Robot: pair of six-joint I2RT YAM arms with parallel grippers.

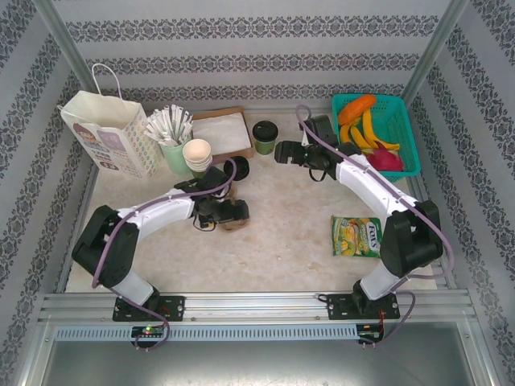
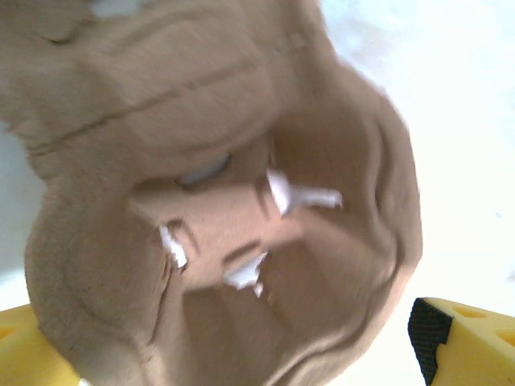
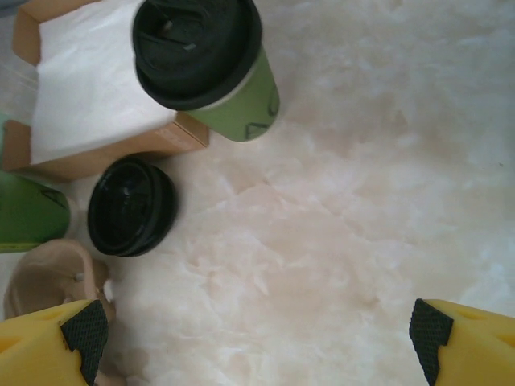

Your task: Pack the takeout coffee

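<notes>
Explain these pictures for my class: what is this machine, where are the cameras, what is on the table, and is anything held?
Two robot arms are bolted at the near edge of a table, each ending in a two-finger gripper. The wide picture looks down from above and behind; the other two come from cameras on the wrists. On it stand a paper bag, a lidded green coffee cup, a box of napkins, a black lid, a fruit basket and a snack packet. The left gripper is open above a brown cardboard cup tray; the right gripper is open, facing the coffee cup. Nothing is held.
</notes>
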